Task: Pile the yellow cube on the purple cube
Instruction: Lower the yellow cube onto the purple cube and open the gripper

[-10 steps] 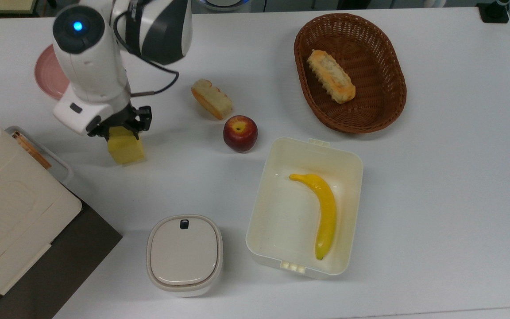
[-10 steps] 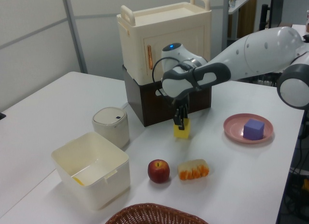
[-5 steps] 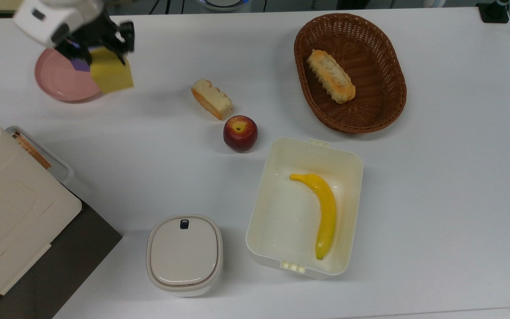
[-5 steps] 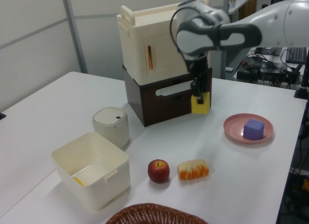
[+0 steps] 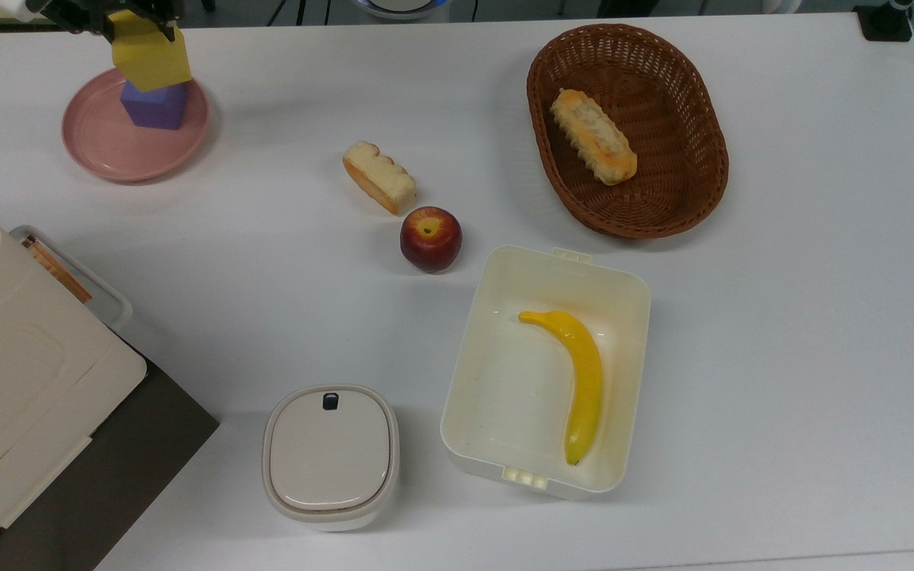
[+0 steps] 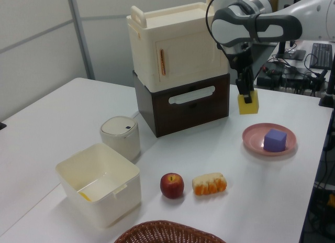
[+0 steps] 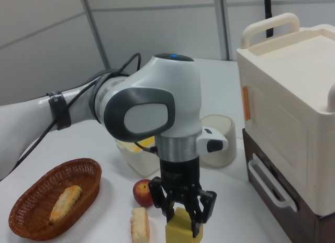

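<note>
My gripper [image 5: 133,16] is shut on the yellow cube [image 5: 151,57] and holds it in the air. In the left view the yellow cube [image 6: 248,103] hangs from the gripper [image 6: 245,94] above the table, up and to the left of the purple cube [image 6: 275,140]. The purple cube [image 5: 154,106] sits on a pink plate [image 5: 100,143] at the top view's upper left; there the yellow cube overlaps its top edge. The right view shows the gripper [image 7: 183,211] gripping the yellow cube [image 7: 183,230] from above.
A bread slice [image 5: 380,176] and a red apple [image 5: 431,238] lie mid-table. A cream box [image 5: 465,404] holds a banana [image 5: 576,373]. A wicker basket [image 5: 687,190] holds a bread roll [image 5: 593,136]. A lidded white container [image 5: 330,456] and a cream cabinet [image 6: 178,49] stand at the top view's left.
The gripper has lifted the yellow cube off the table and carried it toward the pink plate, so that it now hangs near the purple cube.
</note>
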`<act>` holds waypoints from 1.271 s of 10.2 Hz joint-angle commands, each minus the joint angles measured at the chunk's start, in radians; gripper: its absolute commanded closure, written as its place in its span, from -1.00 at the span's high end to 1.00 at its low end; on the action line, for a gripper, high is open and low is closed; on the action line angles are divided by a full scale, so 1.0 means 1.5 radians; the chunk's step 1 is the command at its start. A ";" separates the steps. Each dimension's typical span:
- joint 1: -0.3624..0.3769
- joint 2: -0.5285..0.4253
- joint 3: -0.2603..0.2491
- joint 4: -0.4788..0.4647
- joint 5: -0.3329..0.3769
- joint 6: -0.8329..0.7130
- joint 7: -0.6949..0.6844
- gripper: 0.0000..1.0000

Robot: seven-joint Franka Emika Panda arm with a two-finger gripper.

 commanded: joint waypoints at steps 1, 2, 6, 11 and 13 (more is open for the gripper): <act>0.002 -0.081 0.000 -0.115 0.001 0.077 -0.012 -1.00; 0.001 -0.102 0.000 -0.164 0.001 0.116 -0.012 -1.00; -0.074 -0.084 -0.001 -0.219 -0.007 0.172 -0.057 -1.00; -0.120 -0.015 -0.002 -0.200 -0.021 0.172 -0.097 -0.86; -0.117 0.002 -0.001 -0.194 -0.023 0.178 -0.096 -0.77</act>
